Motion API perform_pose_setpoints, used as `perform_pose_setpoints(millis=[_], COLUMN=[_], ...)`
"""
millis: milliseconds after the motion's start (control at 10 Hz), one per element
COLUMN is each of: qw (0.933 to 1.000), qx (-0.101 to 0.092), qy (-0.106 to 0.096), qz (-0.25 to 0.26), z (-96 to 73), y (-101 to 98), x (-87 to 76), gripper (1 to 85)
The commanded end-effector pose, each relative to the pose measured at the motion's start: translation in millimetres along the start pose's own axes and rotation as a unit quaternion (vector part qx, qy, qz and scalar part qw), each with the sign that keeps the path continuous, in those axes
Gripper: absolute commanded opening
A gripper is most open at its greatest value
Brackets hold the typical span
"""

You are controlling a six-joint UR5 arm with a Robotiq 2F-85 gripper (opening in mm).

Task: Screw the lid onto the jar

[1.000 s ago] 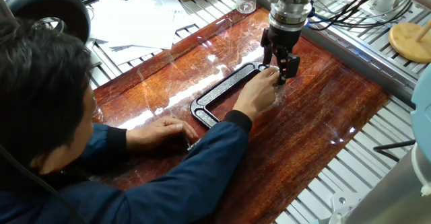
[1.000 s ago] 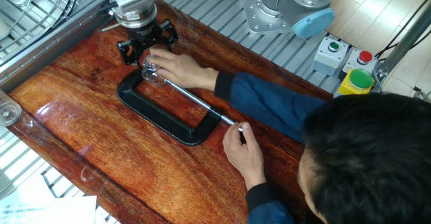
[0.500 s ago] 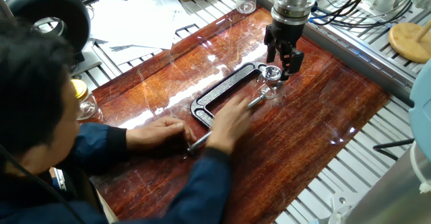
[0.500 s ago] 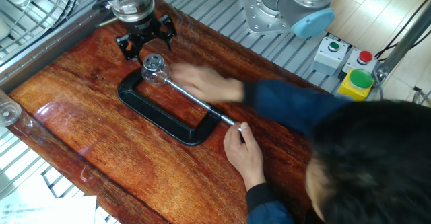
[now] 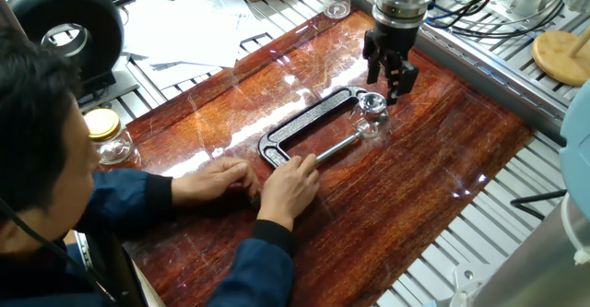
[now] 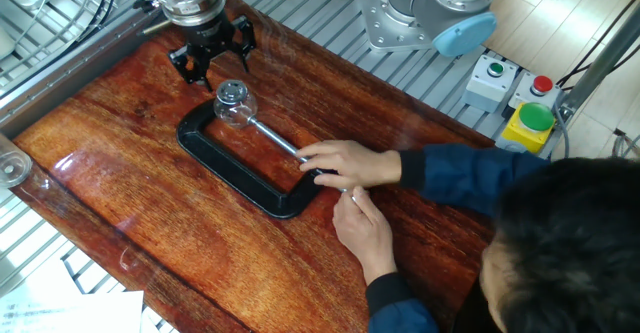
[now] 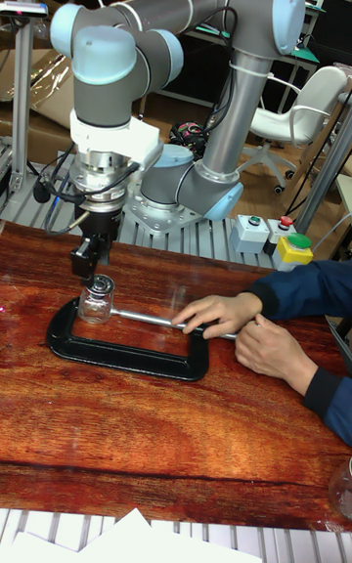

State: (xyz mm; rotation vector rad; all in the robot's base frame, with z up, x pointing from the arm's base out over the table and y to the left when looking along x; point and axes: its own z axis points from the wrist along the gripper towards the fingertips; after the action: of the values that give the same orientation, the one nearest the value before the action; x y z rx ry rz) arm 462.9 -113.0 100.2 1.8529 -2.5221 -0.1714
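- The gripper (image 6: 212, 59) hung just above and slightly behind the jar (image 6: 233, 104), its fingers spread apart and holding nothing.
- Directly below the fingertips, the jar sat upright on the wooden table (image 5: 433, 150), pinched in the mouth of the black C-clamp (image 6: 235, 168), with the clamp screw pressing its side.
- The lid (image 5: 373, 100) appeared to rest on top of the jar, silvery and flat; whether it was already threaded on could not be told.
- Away from the gripper, at the clamp's far end, a person's hands (image 6: 350, 163) lay on the screw handle, seemingly tightening it.
- Judged step: come down over the lid and turn it home.
- To do it well, the fingers should be centred over the lid before descending, since they sat a little off to one side.
- The grip should close on the lid's rim only, clear of the glass and clamp.
- Light downward pressure while turning would help the threads catch; a tilted lid could cross-thread.
- The clamp needed to be firm first, or the jar would spin.
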Motion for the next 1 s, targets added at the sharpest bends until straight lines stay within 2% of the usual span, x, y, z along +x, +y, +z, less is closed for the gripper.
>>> perform_pose_setpoints(millis=[0, 100, 200, 300, 400, 500, 600, 700, 800, 900], qw=[0.9992, 0.999, 0.9988, 0.9984, 0.9981, 0.9984, 0.9992, 0.997, 0.9899, 0.9784], qx=[0.035, 0.026, 0.017, 0.028, -0.003, 0.01, 0.033, 0.05, 0.05, 0.048], qy=[0.015, 0.023, 0.021, 0.011, 0.004, 0.016, 0.021, 0.027, 0.063, 0.085], qz=[0.016, 0.029, 0.041, 0.047, 0.061, 0.053, -0.007, -0.052, -0.116, -0.182], z=[-9.8, -15.3, -21.0, -26.2, -30.9, -33.3, -32.4, -32.3, -32.2, -28.9], y=[-20.3, -16.0, -12.2, -19.2, -2.0, -11.1, -26.5, -30.3, -31.9, -37.2], x=[1.0, -1.1, -7.3, -16.2, -24.9, -27.4, -30.0, -30.9, -15.6, -7.2], gripper=[6.3, 1.0, 1.0, 1.0, 1.0, 1.0, 1.0, 1.0, 26.3, 71.0])
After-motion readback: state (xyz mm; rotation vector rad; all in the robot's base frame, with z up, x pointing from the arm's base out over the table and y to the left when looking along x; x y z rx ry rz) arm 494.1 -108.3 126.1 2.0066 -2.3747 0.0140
